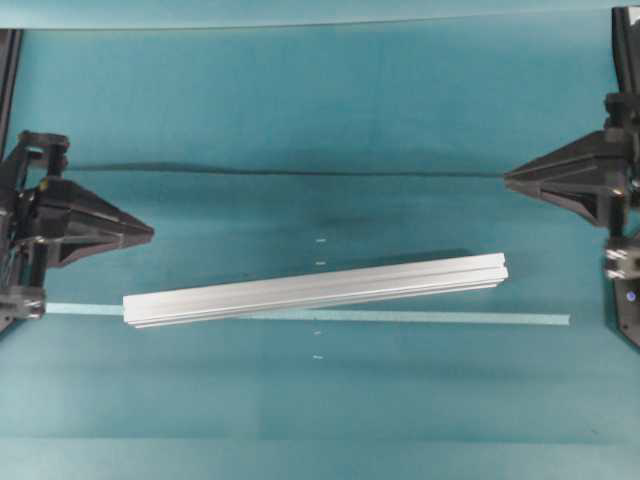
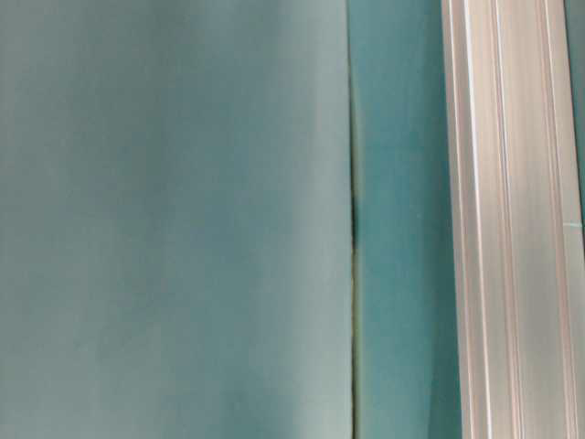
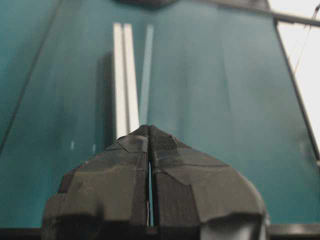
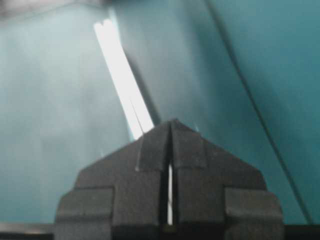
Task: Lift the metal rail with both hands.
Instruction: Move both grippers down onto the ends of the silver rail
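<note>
The metal rail (image 1: 315, 289), a long grooved silver bar, lies flat on the teal table, slightly tilted with its right end farther back. It fills the right edge of the table-level view as the metal rail (image 2: 512, 229). My left gripper (image 1: 150, 232) is shut and empty, hovering left of and behind the rail's left end. My right gripper (image 1: 507, 180) is shut and empty, well behind the rail's right end. From the left wrist, the rail (image 3: 125, 80) runs ahead of the shut left gripper (image 3: 149, 127). From the right wrist, the rail (image 4: 122, 75) stretches beyond the shut right gripper (image 4: 172, 121).
A thin pale-blue tape strip (image 1: 450, 318) runs across the table under the rail. A dark seam (image 1: 300, 172) in the table cover crosses behind the rail. Small white marks (image 1: 320, 241) dot the middle. Black arm frames stand at both sides.
</note>
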